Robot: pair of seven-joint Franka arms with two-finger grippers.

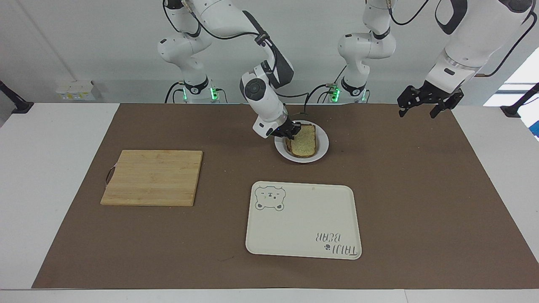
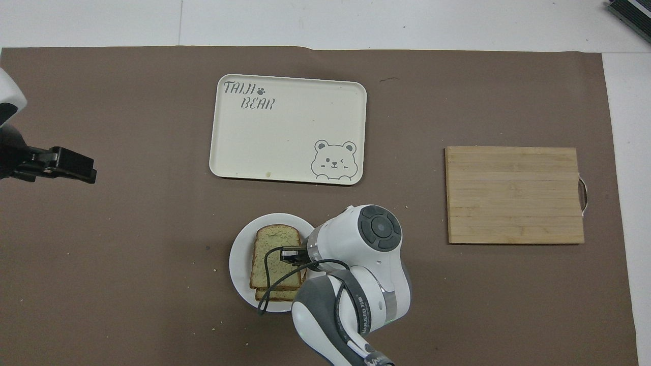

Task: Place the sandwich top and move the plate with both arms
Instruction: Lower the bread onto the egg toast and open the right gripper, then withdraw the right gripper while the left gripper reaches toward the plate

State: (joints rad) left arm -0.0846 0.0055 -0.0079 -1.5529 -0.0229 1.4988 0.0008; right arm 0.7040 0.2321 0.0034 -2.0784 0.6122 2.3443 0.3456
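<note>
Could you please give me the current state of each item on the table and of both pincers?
sandwich top: lying on the stack on the plate, right pincer at its edge.
plate: on the mat, loaded.
bear-print tray: empty.
cutting board: bare.
right pincer: at the bread.
left pincer: waiting, raised.

**Right arm low and bent, left arm waiting high**

My right arm comes in from its base, folds sharply at the elbow and slopes down toward the middle of the table. Its wrist tilts steeply, so my right hand (image 1: 292, 130) points down and sideways, low over the table, its fingers clamped on the edge of the sandwich top (image 1: 305, 141).

My left arm waits, raised well above its own end of the table. Its forearm angles downward and my left hand (image 1: 422, 106) hangs in the air, fingers spread apart and gripping nothing.
</note>
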